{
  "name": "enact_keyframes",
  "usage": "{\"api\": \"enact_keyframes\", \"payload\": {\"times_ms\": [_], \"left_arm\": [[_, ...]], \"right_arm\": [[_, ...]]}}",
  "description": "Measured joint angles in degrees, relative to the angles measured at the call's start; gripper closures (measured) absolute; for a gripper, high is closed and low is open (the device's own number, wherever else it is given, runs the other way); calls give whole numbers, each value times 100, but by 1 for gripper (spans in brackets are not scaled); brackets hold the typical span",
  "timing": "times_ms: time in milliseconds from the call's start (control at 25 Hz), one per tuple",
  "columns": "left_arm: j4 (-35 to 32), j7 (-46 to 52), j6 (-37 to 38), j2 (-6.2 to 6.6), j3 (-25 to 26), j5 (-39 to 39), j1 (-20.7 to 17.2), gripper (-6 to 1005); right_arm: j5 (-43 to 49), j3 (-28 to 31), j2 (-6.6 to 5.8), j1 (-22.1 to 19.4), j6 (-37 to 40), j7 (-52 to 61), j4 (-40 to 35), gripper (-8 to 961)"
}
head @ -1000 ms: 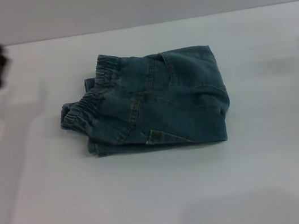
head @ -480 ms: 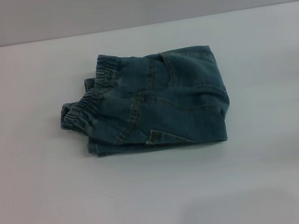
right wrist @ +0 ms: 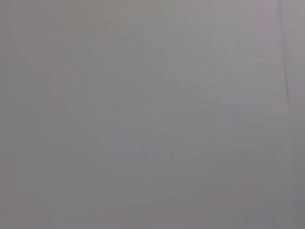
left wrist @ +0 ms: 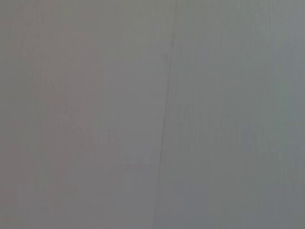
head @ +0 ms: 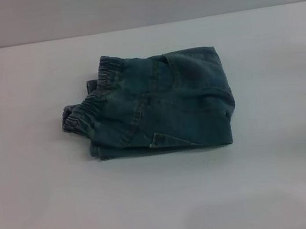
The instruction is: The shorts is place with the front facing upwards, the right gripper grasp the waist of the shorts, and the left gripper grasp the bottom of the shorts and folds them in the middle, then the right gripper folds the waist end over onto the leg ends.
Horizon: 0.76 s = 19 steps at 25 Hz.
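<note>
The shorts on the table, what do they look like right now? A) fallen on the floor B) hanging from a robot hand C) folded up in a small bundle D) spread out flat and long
C: the shorts lie folded in a compact bundle on the table, the ruffled waist of the shorts on the bundle's left side, and no gripper shows in any view.

Soft even light, faint shadows, mild blur; wrist views featureless grey

The left arm, which a second earlier stood at the left edge of the counter (head: 54, 225), was gone from the head view, leaving only a faint shadow there.
</note>
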<state>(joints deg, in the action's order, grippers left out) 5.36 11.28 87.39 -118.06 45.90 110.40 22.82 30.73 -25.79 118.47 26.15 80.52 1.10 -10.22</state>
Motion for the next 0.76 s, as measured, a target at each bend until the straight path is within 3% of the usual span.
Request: {"api": "enact_keyframes", "payload": {"times_ms": [760], "left_arm": [[0,-7,-619,-15,121,3,433,259]], "right_arm": [[-23,190,-71,235,-627,5,-92,287]]}}
